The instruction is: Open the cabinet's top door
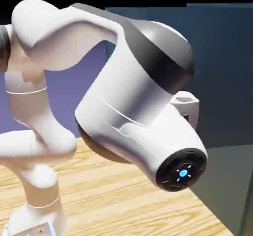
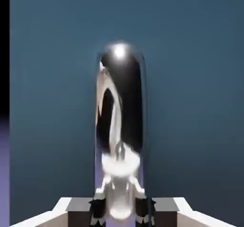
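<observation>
The cabinet (image 1: 222, 57) rises dark teal at the exterior view's right, behind my white arm (image 1: 133, 106). In that view the arm's own links hide my gripper. In the hand view the top door (image 2: 190, 78) fills the picture as a flat teal panel. Its curved silver bar handle (image 2: 119, 107) runs up the middle. My gripper (image 2: 120, 209) is shut on the handle's near end, with a dark fingertip (image 2: 98, 209) pressed on either side of the bar.
The wooden table (image 1: 123, 195) lies under the arm and ends just before the cabinet's foot. A lighter teal face (image 1: 232, 180) shows lower down on the cabinet. The door's edge shows at the hand view's far left, with violet backdrop (image 2: 4, 173) beyond it.
</observation>
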Controlling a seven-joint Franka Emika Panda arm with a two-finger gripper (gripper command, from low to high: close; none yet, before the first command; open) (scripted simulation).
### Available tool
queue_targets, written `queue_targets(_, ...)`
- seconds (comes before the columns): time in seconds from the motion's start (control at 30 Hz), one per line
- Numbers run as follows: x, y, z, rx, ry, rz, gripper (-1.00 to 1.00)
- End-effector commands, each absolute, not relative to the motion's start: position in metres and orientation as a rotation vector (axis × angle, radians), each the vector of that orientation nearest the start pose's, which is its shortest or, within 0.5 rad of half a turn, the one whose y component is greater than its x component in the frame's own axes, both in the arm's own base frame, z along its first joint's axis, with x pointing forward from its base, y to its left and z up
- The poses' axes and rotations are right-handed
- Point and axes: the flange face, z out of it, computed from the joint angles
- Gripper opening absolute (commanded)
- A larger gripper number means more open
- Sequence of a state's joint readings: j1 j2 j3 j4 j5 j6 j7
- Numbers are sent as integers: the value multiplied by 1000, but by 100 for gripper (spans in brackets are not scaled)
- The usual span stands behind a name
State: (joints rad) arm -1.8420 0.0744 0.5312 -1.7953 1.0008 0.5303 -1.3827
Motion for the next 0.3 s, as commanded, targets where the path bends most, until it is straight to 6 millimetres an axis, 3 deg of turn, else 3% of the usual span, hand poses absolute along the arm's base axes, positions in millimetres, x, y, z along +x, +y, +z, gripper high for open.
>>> queue_targets(0.0, 209, -396, 563, -1542, -496, -740, -100)
queue_targets(0.23, 221, -440, 563, -1500, -581, -649, -100)
queue_targets(0.27, 221, -440, 563, -1500, -581, -649, 100)
